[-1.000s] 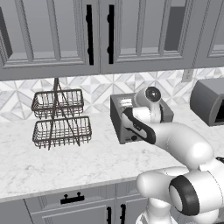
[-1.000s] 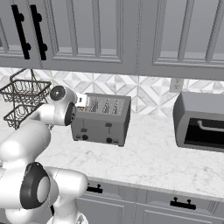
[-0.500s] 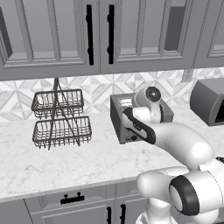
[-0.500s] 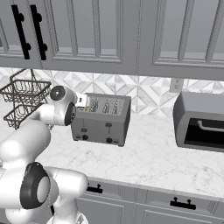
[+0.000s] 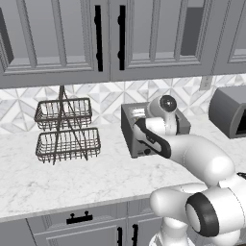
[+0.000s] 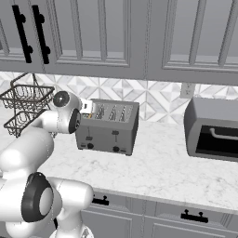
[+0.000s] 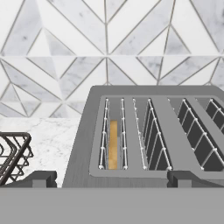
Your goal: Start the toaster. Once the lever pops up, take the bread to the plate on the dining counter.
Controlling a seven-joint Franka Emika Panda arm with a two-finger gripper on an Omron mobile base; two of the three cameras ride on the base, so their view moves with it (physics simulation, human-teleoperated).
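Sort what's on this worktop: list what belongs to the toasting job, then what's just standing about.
Job:
toaster
bread, sitting down in the toaster's left slot
gripper, open just in front of the toaster

Standing about:
two-tier wire basket
darker rounded-top appliance
wall cabinets

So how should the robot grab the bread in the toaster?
Grip the bread by its top crust edge, coming straight down from above. It stands upright and sunk in the far-left slot of the toaster, so only that thin top edge shows between the wire guides.
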